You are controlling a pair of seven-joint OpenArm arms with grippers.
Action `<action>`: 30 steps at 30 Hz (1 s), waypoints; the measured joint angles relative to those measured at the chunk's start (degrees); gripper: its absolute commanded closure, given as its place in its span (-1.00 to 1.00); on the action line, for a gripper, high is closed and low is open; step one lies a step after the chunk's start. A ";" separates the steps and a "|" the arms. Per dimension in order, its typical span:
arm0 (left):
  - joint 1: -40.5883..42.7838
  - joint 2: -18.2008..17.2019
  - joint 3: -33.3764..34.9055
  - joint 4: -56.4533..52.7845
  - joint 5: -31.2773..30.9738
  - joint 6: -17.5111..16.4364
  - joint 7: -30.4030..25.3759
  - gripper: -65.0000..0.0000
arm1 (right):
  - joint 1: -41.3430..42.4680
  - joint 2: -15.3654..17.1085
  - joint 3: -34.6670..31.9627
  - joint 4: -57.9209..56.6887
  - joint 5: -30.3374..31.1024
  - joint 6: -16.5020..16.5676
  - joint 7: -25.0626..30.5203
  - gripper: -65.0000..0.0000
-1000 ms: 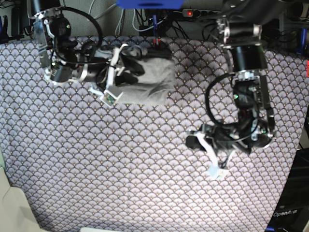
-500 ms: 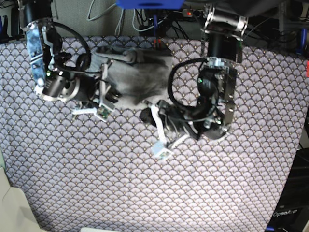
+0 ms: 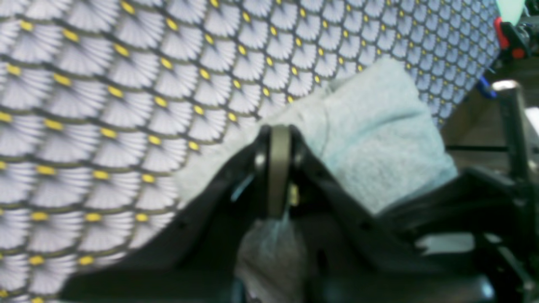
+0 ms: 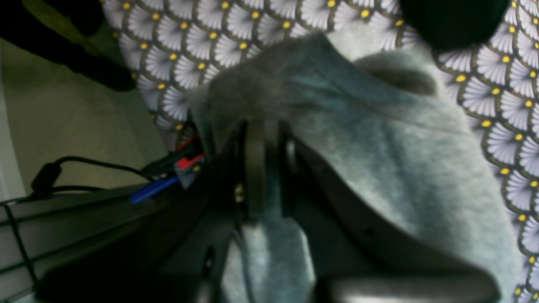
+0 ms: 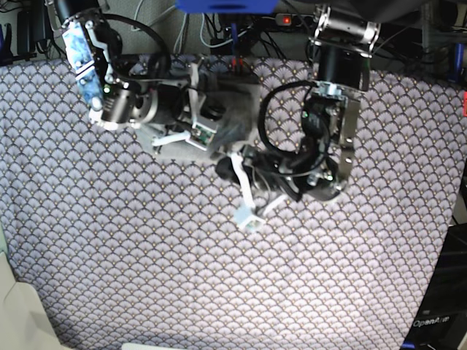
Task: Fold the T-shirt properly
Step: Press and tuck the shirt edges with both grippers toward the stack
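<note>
Two claws are seen, both over one T-shirt [image 5: 237, 109]. The left claw [image 3: 278, 139] is pressed together, its tip over the shirt's near edge; whether cloth is pinched there cannot be told. The right claw [image 4: 263, 130] is nearly shut above the grey cloth, holding none of it. The single T-shirt is bunched at the far edge of the surface [image 5: 146, 248], which is covered by one fan-patterned tablecloth [image 3: 126, 63].
</note>
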 measured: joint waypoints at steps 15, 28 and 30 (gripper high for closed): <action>-0.42 0.48 -0.42 -1.55 -0.11 0.07 -1.38 1.00 | -3.65 0.15 -8.35 -9.07 -0.13 0.00 9.16 0.89; -0.90 0.37 -0.09 -15.98 3.67 0.00 -9.38 1.00 | -3.32 2.43 -17.14 0.55 -0.13 -0.09 9.11 0.89; -1.05 -0.20 -0.09 -16.72 3.08 -0.02 -9.88 1.00 | -2.93 3.37 -17.22 0.66 0.02 0.00 8.96 0.90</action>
